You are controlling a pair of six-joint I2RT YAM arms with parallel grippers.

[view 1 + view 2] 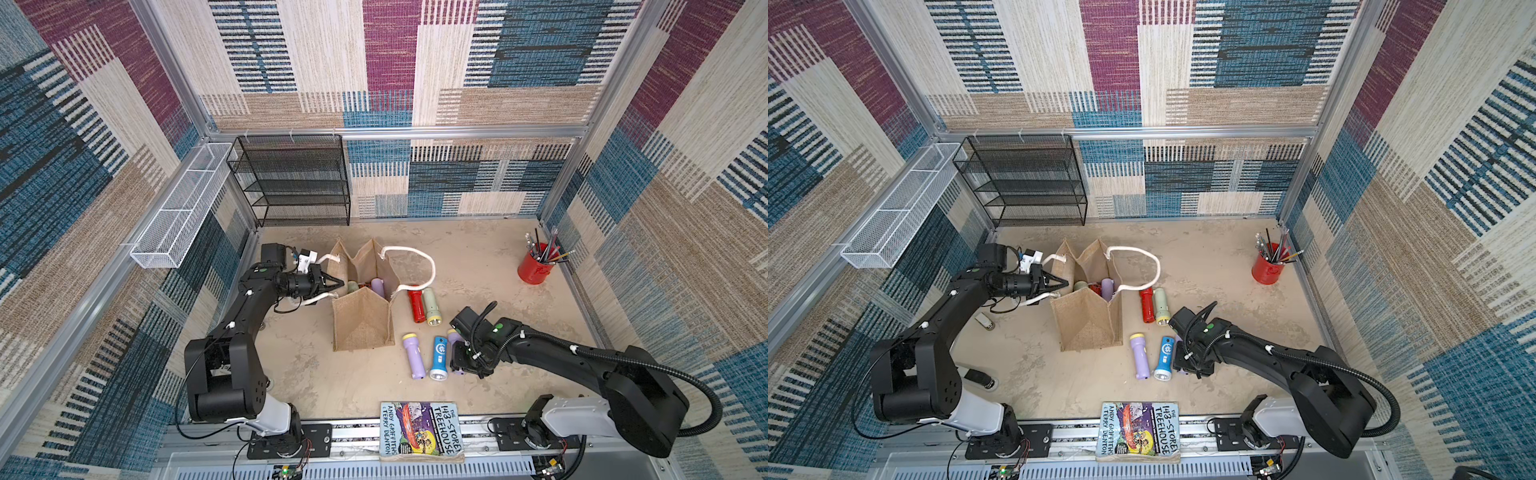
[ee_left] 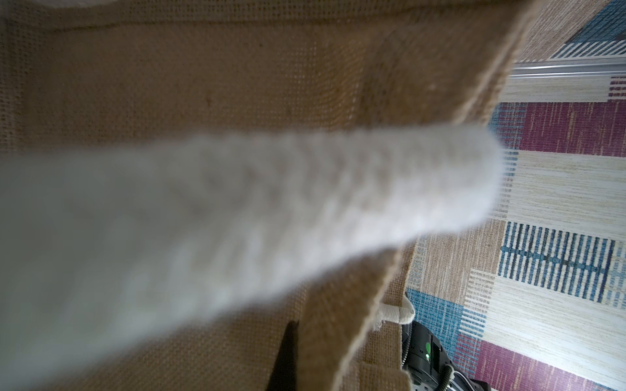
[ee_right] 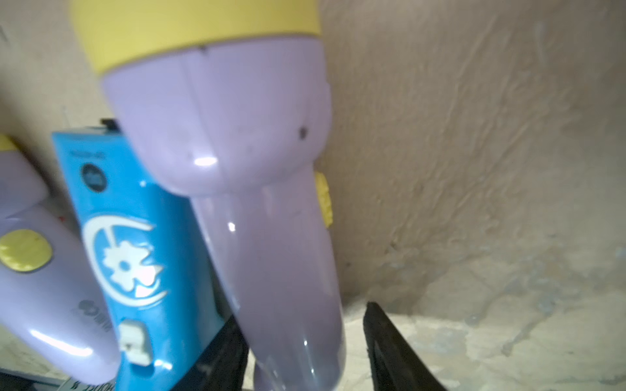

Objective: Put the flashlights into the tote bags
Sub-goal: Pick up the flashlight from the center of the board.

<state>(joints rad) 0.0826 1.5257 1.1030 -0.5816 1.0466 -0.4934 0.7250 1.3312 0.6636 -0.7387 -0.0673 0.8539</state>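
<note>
The tan burlap tote bag (image 1: 361,328) (image 1: 1088,320) stands open on the floor, with a lilac flashlight (image 1: 378,286), a pale green one and a red one inside. My left gripper (image 1: 340,284) (image 1: 1065,284) is shut on the bag's left wall; in the left wrist view burlap (image 2: 203,84) and a blurred white rope handle (image 2: 237,203) fill the picture. On the floor lie a red flashlight (image 1: 414,306), a pale green flashlight (image 1: 431,306), a lilac flashlight (image 1: 415,357) and a blue flashlight (image 1: 439,357) (image 3: 135,237). My right gripper (image 1: 461,361) (image 3: 301,315) straddles another lilac flashlight (image 3: 264,237), open, with a gap at one finger.
A book (image 1: 419,432) lies at the front edge. A red cup of pencils (image 1: 535,266) stands at the back right. A black wire-mesh rack (image 1: 291,178) stands against the back wall, and a white mesh basket (image 1: 183,208) hangs on the left wall.
</note>
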